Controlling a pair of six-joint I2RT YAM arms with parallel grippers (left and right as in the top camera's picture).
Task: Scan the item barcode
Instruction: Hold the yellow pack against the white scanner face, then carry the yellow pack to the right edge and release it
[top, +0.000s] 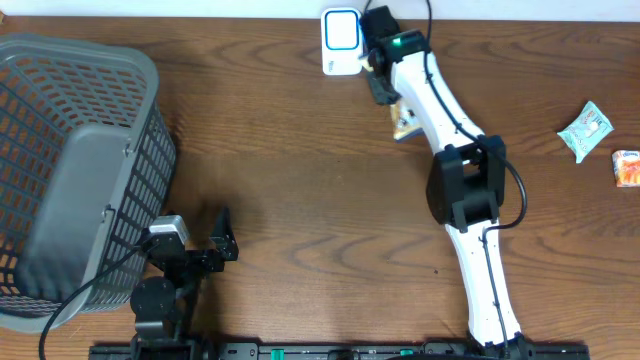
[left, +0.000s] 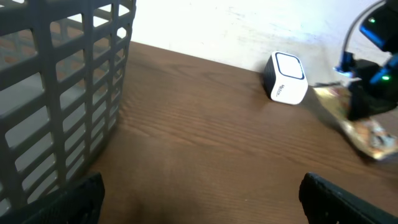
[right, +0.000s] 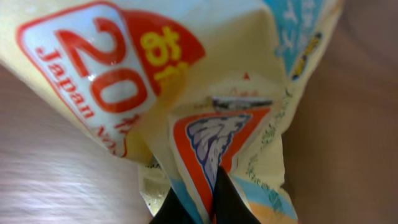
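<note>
The right gripper (right: 216, 200) is closed on the packet (right: 186, 81), its dark fingertips pinching the crinkled lower edge in the right wrist view. The packet is pale yellow, with a red patch bearing "20" and "Japan" and a blue-and-orange panel below. From overhead it peeks out beneath the right arm, just beside the scanner (top: 341, 40), a white box standing at the far edge of the counter (top: 300, 180). In the left wrist view the packet hangs tilted to the right of the scanner, near it but apart; whether it touches the counter cannot be told. The left gripper (top: 225, 236) is wide open and holds nothing, raised above the counter beside the grey basket (top: 130, 70). A teal pack (top: 585, 130) and an orange pack (top: 627, 167) lie far right
</note>
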